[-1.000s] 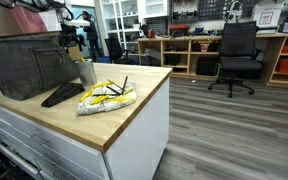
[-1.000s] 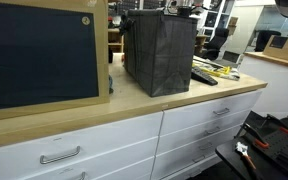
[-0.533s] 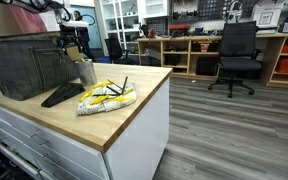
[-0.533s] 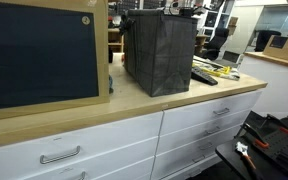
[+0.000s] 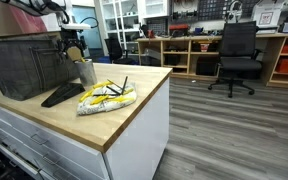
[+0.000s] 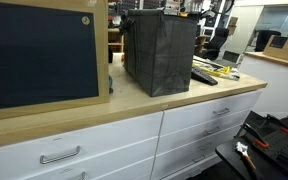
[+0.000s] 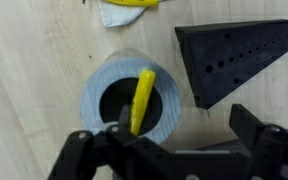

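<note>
cup (image 7: 102, 92) looks light, stiff, easily tipped; yellow stick (image 7: 142, 98) stands loose inside. we would pinch the rim wall. gripper (image 7: 170, 146) jaws apart above it, empty.

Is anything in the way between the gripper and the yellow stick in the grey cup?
Nothing visible. The open gripper hangs above the grey cup with the yellow stick exposed inside it; the black wedge lies off to the side.

The cup (image 7: 170, 98) was grey, the stick (image 7: 142, 98) in it yellow, the wedge (image 7: 229, 60) black, the counter (image 7: 34, 70) pale wood-grain.
</note>
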Motion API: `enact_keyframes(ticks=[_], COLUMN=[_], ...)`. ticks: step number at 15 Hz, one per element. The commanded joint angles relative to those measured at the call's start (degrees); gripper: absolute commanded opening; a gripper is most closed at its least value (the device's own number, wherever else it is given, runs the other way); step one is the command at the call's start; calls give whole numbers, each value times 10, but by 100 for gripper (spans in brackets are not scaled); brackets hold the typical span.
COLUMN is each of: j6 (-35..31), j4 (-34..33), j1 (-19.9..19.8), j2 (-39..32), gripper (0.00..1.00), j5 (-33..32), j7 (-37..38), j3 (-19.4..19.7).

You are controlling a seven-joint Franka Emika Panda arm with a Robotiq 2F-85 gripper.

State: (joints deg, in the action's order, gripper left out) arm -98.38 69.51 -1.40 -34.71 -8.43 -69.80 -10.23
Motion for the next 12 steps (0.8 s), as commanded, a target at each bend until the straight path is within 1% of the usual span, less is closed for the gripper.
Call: enact_keyframes(ticks=[1, 5, 12], j6=[-37, -49, -73], j4=[87, 94, 74], j1=[2, 6, 12], j2=[61, 71, 56], gripper=[100, 100, 100], j5=[10, 4, 10], j7=[20, 20, 21], j3=[25, 39, 39])
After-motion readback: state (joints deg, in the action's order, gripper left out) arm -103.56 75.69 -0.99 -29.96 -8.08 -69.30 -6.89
